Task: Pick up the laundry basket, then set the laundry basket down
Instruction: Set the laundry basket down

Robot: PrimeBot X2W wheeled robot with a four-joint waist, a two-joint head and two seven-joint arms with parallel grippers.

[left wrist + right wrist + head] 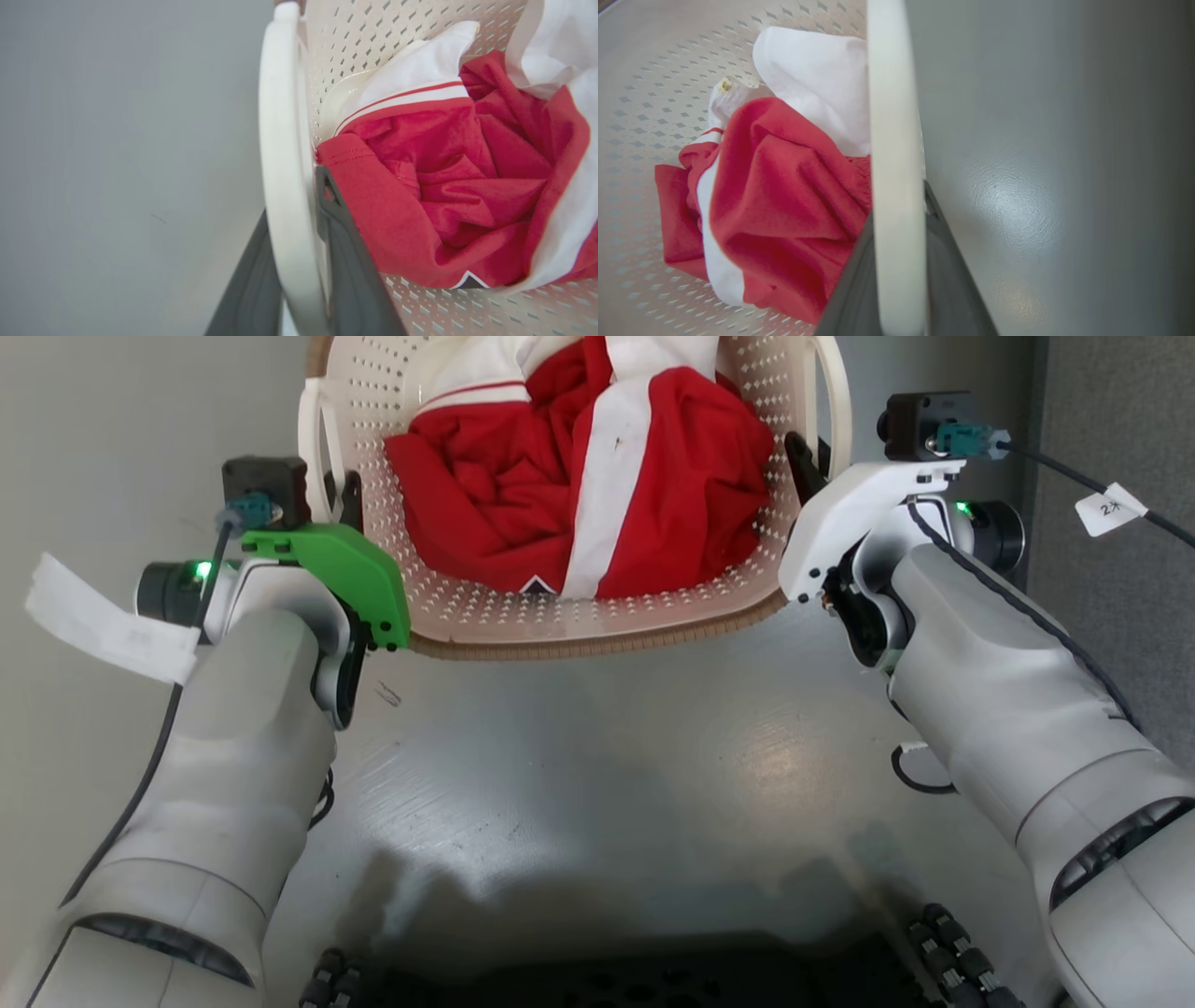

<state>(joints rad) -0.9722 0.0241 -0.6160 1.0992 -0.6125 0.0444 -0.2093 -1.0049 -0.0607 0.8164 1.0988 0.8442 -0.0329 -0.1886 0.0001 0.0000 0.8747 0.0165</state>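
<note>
The basket point(467, 607) sits dead ahead of the robot over the grey floor point(597, 775), well apart from the darker strip at the floor's right edge. I cannot tell whether its base is touching the floor or is just off it.

The coming move turns on one relation: each handle bar runs between a gripper's two fingers. The left gripper point(338, 495) is closed narrowly around the left handle point(313, 439). In the left wrist view one dark finger point(345, 261) lies inside the basket wall and the other outside, both touching the white bar. The right gripper point(810, 457) grips the right handle point(836, 411) the same way. The basket therefore lies between the two arms, neither nearer than the other. Its left-to-right span crosses the robot's front, but its far end is cut off, so I cannot be sure of its long axis.

The count is one basket, two handles, two grippers and one heap of red and white clothes point(579, 457), whose pieces I cannot count apart. My judgement is that both arms must move level and together, or the load tips.
</note>
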